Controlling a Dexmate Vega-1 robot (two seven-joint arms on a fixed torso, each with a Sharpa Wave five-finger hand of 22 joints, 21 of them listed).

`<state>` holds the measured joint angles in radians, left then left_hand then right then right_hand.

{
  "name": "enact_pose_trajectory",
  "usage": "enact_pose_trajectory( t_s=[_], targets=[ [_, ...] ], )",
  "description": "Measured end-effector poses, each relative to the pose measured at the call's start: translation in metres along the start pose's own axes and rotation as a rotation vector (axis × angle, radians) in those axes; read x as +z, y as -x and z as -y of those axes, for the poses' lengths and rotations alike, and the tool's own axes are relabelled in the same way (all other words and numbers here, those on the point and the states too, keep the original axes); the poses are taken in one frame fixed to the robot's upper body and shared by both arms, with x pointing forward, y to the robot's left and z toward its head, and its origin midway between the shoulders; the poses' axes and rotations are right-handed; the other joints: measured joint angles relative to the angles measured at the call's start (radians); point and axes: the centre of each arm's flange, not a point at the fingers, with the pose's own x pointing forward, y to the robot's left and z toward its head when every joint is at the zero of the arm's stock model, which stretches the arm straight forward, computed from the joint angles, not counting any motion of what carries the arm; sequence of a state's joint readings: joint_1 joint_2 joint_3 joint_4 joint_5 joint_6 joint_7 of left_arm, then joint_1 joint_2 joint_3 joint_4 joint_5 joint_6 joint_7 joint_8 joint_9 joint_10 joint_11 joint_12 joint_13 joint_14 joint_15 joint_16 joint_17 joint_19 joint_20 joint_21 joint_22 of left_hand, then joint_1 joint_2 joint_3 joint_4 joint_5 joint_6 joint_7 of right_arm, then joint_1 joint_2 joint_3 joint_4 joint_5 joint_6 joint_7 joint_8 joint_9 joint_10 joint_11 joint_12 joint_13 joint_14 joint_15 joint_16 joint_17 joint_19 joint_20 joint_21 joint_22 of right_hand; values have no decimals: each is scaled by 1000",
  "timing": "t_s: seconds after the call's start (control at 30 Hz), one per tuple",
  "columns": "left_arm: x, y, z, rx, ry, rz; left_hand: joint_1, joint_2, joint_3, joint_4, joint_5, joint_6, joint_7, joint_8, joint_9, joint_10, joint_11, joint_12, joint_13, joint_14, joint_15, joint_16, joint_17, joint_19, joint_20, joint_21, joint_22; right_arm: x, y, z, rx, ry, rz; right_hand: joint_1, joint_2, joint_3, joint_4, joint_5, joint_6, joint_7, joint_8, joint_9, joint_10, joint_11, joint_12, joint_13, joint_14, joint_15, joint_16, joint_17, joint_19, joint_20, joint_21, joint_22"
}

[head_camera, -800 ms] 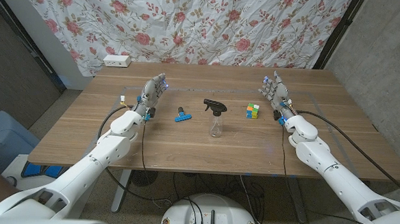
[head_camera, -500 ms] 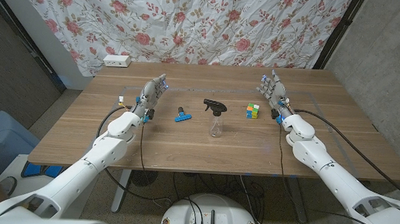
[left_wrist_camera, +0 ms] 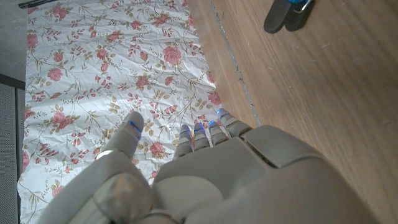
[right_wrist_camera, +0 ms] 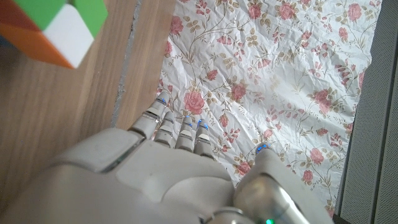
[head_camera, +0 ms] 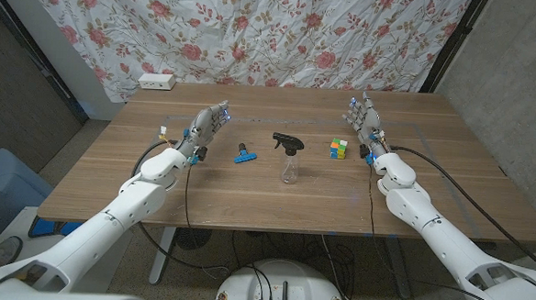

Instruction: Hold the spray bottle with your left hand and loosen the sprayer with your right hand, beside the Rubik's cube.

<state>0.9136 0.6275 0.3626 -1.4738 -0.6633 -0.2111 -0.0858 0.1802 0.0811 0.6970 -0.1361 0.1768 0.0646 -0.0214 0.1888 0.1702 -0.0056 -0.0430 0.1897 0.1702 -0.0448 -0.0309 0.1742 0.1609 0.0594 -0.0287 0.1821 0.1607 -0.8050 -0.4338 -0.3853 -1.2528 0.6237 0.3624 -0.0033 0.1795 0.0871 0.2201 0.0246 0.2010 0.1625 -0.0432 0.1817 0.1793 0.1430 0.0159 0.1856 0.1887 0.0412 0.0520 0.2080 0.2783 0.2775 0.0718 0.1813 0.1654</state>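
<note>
Compared with 0.8 s ago, my left hand is sitting a touch further in toward the table's middle, and my right hand is shifting slightly inward too; bottle and cube are lying unmoved. Both hands are holding nothing, fingers apart and reaching forward.

The spray bottle is standing upright near the middle of the wooden table, between my hands and well apart from each. The Rubik's cube is lying near the bottle on its right, close beside my right hand and not touching it. A small blue object is lying between my left hand and the bottle.

A floral cloth is hanging behind the table; a white power strip is resting at the far left corner.
</note>
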Motion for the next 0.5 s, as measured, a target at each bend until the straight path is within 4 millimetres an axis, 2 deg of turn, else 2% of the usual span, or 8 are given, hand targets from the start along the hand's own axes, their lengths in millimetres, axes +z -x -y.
enact_pose_trajectory(
  t_s=[0.27, 0.5],
  targets=[
    [3, -3, 2, -67, -20, -10, 33, -15, 2, -36, 0, 11, -11, 4, 0, 15, -15, 0, 0, -2, -2, 0, 5, 0, 0, 0, 0, 3, 4, -3, -11, -6, 13, 0, 0, 5, -5, 0, 0, 0, 0, -2, 0, 0, 0, 0, 4, -4, 0, -5, -5, -2, 0, 0],
    [2, -3, 5, -131, -35, -17, 50, -23, 2, -47, 0, 14, -22, 4, 0, 23, -23, 0, 0, 8, -3, 0, 5, 0, 0, 0, 0, 2, 14, -2, -20, -4, 8, 0, 0, 1, -9, 0, 0, 0, 0, -3, 0, 0, 0, 0, 4, -4, 0, -9, -5, -2, 0, 0]
  ],
)
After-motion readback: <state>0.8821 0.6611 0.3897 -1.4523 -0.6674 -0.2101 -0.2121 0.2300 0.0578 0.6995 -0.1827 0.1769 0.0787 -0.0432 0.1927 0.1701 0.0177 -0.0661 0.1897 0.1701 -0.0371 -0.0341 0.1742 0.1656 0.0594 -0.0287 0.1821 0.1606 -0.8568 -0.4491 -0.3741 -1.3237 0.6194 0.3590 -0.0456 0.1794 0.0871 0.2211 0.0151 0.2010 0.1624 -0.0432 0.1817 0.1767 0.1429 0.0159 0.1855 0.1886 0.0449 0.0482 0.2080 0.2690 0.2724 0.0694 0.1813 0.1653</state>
